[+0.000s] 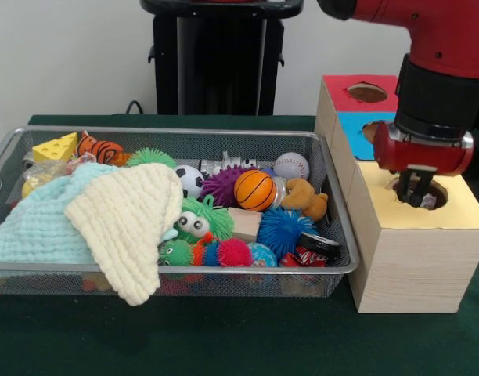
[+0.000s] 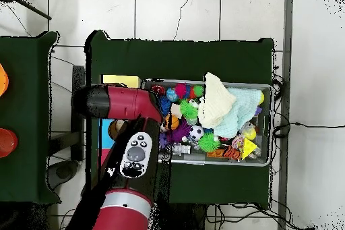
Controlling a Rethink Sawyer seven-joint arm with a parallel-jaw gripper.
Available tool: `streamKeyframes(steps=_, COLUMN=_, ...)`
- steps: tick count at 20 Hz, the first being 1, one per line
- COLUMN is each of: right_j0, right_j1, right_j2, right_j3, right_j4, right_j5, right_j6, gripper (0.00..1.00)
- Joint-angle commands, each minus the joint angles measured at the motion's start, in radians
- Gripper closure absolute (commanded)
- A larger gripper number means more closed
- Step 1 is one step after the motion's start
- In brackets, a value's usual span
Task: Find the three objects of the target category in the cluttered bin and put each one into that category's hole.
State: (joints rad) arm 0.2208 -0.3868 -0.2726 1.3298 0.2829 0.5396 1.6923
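The wire mesh bin [image 1: 177, 131] holds a heap of toys and also shows in the overhead view [image 2: 267, 162]. My gripper [image 1: 415, 190] hangs at the round hole [image 1: 439, 190] in the yellow top panel [image 1: 427, 215] of the pale wooden box, tips at the hole's mouth, jaws a little apart. A bit of crinkly clear wrapper [image 1: 430, 202] shows inside the hole beside the tips. Another crinkly wrapper [image 1: 37, 174] lies at the bin's left end under a cheese toy. A red and white wrapper [image 1: 306, 257] lies at the bin's front right. In the overhead view the arm [image 2: 135, 153] hides the gripper.
A cream knitted cloth [image 1: 130, 215] and a pale blue cloth [image 1: 36, 227] cover the bin's left half. Spiky rubber balls [image 1: 285, 229], a basketball [image 1: 254, 190] and a baseball [image 1: 291, 165] fill the right half. Blue-topped [image 1: 365, 125] and red-topped [image 1: 357, 92] holes lie behind the yellow one.
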Motion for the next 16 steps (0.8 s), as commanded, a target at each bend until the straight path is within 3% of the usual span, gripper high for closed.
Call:
streamKeyframes(steps=1, right_j0=0.035, right_j1=-0.084, right_j2=-0.016, right_j3=0.092, right_j4=-0.014, right_j5=0.220, right_j6=0.219, gripper=1.00)
streamKeyframes(steps=8, right_j0=0.086, right_j1=-0.130, right_j2=-0.038, right_j3=0.102, right_j4=-0.009, right_j5=0.262, right_j6=0.241, gripper=1.00)
streamKeyframes(steps=16, right_j0=0.078, right_j1=-0.147, right_j2=-0.001, right_j3=0.145, right_j4=0.001, right_j5=0.207, right_j6=0.199, gripper=1.00)
